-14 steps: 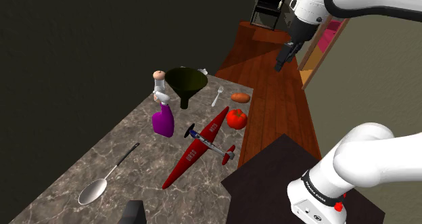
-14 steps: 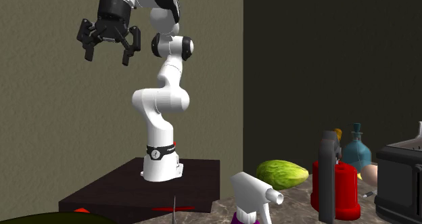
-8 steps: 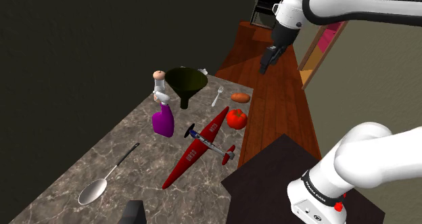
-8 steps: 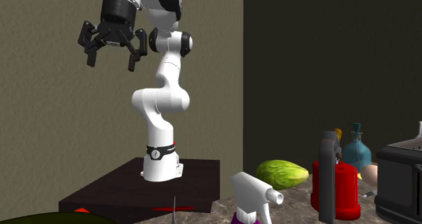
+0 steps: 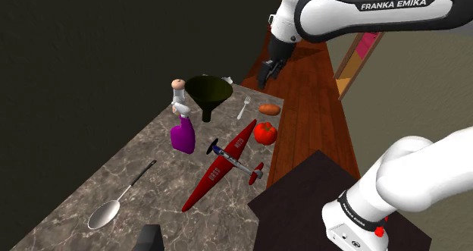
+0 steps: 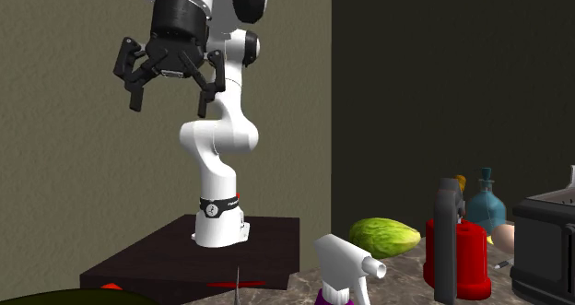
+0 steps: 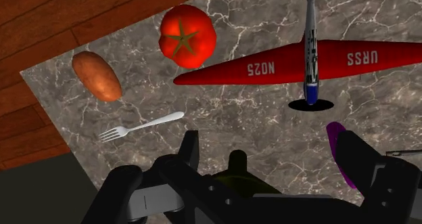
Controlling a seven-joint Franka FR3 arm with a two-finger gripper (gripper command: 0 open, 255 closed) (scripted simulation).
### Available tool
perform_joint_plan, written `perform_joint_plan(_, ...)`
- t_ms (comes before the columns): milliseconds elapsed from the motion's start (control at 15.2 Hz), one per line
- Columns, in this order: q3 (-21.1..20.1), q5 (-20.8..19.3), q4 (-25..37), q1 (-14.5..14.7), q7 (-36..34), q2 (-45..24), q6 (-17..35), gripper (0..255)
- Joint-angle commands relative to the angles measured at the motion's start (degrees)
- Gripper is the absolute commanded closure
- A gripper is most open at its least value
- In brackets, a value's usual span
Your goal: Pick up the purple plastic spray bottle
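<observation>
The spray bottle (image 5: 182,134) has a purple body and a white trigger head; it stands upright on the marble counter (image 5: 159,183), beside a dark green funnel (image 5: 208,94). My gripper (image 5: 265,73) hangs open in the air above the counter's far end, up and to the shoulder view's right of the bottle. In the second exterior view the gripper (image 6: 170,89) is spread wide with nothing in it, high above the bottle's white head (image 6: 346,262). In the wrist view a purple sliver of the bottle (image 7: 335,143) shows just inside one finger (image 7: 356,160).
A red toy plane (image 5: 227,164), a tomato (image 5: 264,132), a sweet potato (image 5: 268,109) and a fork (image 5: 243,107) lie between the bottle and the counter's edge. A spoon (image 5: 114,204) lies nearer. A red container (image 6: 458,257) and blue bottle (image 6: 486,206) stand behind.
The arm has swung toward the shoulder view's left and come lower, from over the wooden floor to above the counter's far end. The fingers stayed open. Nothing on the counter moved.
</observation>
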State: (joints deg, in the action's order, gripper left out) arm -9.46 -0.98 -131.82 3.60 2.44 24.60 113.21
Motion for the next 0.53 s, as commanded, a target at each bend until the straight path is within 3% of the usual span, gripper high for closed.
perform_joint_plan(0,-1.21,0.26,1.35,0.62,-0.98,-2.98,1.78,0)
perform_joint_plan(462,-5.36,-0.95,8.73,2.35,-4.88,-15.82,7.64,0)
